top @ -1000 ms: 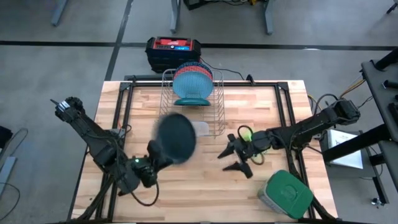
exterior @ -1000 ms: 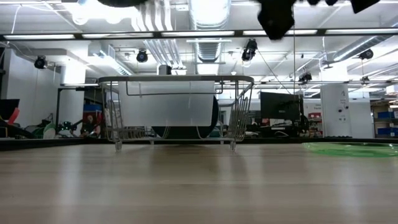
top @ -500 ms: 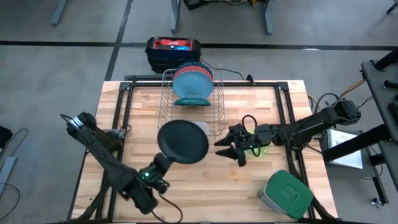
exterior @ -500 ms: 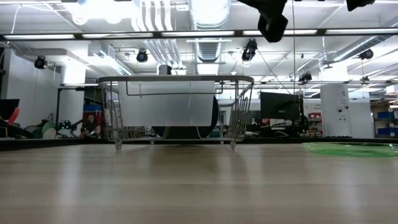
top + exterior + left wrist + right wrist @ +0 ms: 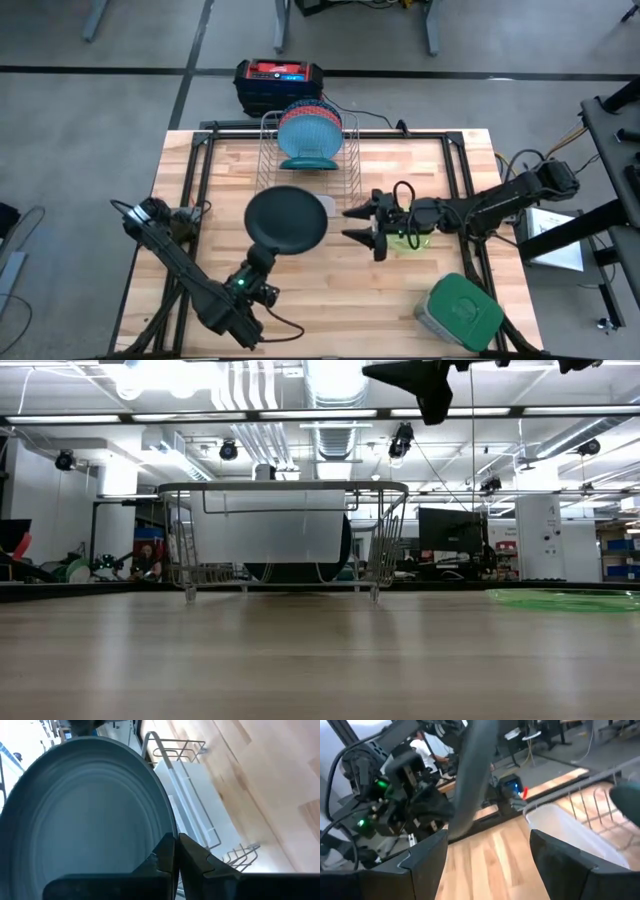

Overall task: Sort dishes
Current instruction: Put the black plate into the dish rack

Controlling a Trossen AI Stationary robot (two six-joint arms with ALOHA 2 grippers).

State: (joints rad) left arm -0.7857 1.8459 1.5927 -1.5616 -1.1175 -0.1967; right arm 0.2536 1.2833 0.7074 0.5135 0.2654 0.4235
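Observation:
My left gripper (image 5: 262, 255) is shut on a dark green plate (image 5: 285, 217), held above the table just in front of the silver wire rack (image 5: 310, 160). The plate fills the left half of the left wrist view (image 5: 85, 815). My right gripper (image 5: 362, 222) is open and empty, to the right of the plate, its fingers pointing at it. The plate's dark edge shows ahead in the right wrist view (image 5: 470, 775). A neon-green plate lies on the table under the right arm. Blue-patterned plates (image 5: 310, 128) stand on edge in the rack. My left gripper pinches the dark green plate's rim (image 5: 167, 827) between its two fingers, coming from the table's near side. The plate is lifted clear of the table, and its round face shows from above.
A grey container with a green lid (image 5: 460, 312) stands at the table's near right corner. The rack's white drain tray (image 5: 325, 207) sticks out toward the plate. A black and red box (image 5: 278, 82) lies beyond the far edge. Bare wood lies in front of the rack (image 5: 300, 650).
My left gripper has carried the dark green plate a little toward the far edge and the rack, still lifted. My right gripper has moved toward the table's left and far edge, closing in on the plate, and stays open.

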